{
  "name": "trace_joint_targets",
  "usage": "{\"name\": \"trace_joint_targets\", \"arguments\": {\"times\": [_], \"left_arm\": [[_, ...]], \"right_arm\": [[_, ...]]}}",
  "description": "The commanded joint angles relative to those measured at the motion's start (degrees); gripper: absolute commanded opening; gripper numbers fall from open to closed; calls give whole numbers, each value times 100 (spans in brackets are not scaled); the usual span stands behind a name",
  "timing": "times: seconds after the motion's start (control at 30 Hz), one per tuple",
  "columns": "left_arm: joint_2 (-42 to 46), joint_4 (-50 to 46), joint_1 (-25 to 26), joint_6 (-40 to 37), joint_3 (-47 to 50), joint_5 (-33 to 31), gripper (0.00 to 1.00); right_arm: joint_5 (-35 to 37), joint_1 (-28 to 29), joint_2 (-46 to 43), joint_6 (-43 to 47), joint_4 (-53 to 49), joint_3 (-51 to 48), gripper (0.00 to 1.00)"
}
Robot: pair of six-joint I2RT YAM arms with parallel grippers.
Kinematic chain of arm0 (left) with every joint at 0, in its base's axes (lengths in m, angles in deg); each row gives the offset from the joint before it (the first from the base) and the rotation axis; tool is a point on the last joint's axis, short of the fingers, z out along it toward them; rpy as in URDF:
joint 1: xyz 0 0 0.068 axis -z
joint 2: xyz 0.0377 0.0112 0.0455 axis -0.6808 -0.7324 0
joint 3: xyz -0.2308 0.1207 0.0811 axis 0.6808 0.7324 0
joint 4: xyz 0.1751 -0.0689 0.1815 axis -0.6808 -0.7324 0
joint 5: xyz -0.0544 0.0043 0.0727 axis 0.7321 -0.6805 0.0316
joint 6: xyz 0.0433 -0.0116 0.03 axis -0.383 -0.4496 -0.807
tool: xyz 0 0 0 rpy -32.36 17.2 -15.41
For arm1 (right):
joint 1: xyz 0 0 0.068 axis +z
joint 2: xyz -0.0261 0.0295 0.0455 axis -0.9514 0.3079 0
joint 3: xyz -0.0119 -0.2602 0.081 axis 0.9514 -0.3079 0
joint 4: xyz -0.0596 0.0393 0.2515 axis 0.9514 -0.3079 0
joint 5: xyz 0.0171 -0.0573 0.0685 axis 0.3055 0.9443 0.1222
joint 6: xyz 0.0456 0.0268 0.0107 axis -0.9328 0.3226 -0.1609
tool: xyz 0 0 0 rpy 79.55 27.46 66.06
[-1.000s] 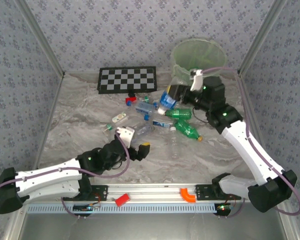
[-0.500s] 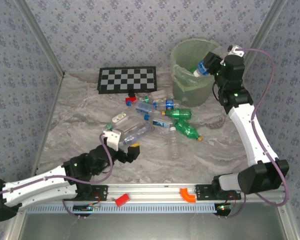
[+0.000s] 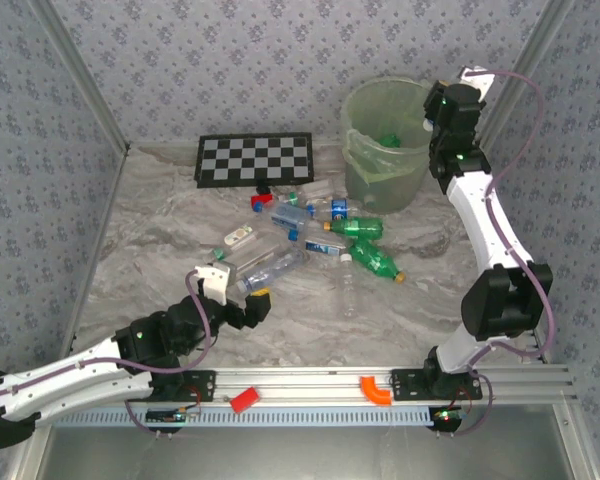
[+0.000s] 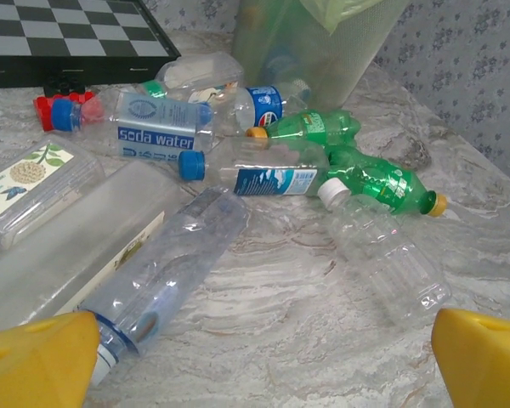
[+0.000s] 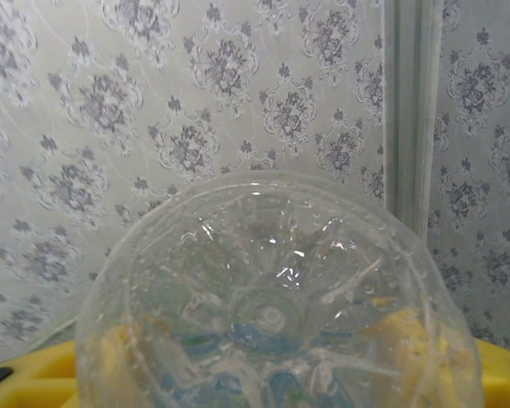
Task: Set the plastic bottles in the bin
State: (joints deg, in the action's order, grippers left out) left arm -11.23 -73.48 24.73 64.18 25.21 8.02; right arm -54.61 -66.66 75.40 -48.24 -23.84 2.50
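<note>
- The left gripper (image 3: 238, 292) is at the lower left of the top view, its jaws wide apart and holding nothing. In its wrist view the bottom corners cut off the yellow fingertips (image 4: 34, 357).
- The plastic bottles (image 3: 320, 228) lie heaped on the table (image 3: 160, 230) at centre, just below the bin (image 3: 380, 175). They overlap, so counting them is hard.
- The right gripper (image 3: 442, 100) is at the bin's right rim, upper right.
- In the right wrist view a clear bottle (image 5: 272, 314) shows its base and blurs the yellow fingers behind it. I cannot tell whether they squeeze it.

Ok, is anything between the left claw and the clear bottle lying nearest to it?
Nothing visible does. The left claw is open, and the clear bottle lies on the table just ahead, its neck end by one yellow finger. A clear flat pack lies alongside it, not in the path.
</note>
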Motion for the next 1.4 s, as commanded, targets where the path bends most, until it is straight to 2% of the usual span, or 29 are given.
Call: {"name": "trace_joint_targets", "arguments": {"times": [0.0, 0.03, 0.07, 0.37, 0.77, 1.07, 1.23, 1.37], "left_arm": [[47, -170, 21, 98, -32, -106, 100], [47, -192, 21, 117, -36, -109, 100], [47, -200, 19, 127, -36, -105, 100], [-232, -169, 21, 196, -78, -185, 100], [-1116, -276, -66, 495, -360, -422, 100], [-1869, -283, -666, 674, -576, 206, 100], [-2236, -323, -939, 517, -775, 388, 100], [-2535, -389, -1435, 312, -896, 784, 99]], "right_arm": [[88, -44, 119, 455, -136, 344, 72], [-10, -46, 121, 396, -301, 400, 82], [-84, -40, 114, 324, -417, 440, 99], [-229, 131, -381, 51, -666, 53, 99], [-617, 575, -1768, -720, -368, -1524, 100], [-751, 1203, -2872, -1022, -101, -3105, 99], [-853, 1532, -3383, -1212, 111, -4008, 99], [-1025, 1737, -3693, -1384, 278, -4645, 99]]}}
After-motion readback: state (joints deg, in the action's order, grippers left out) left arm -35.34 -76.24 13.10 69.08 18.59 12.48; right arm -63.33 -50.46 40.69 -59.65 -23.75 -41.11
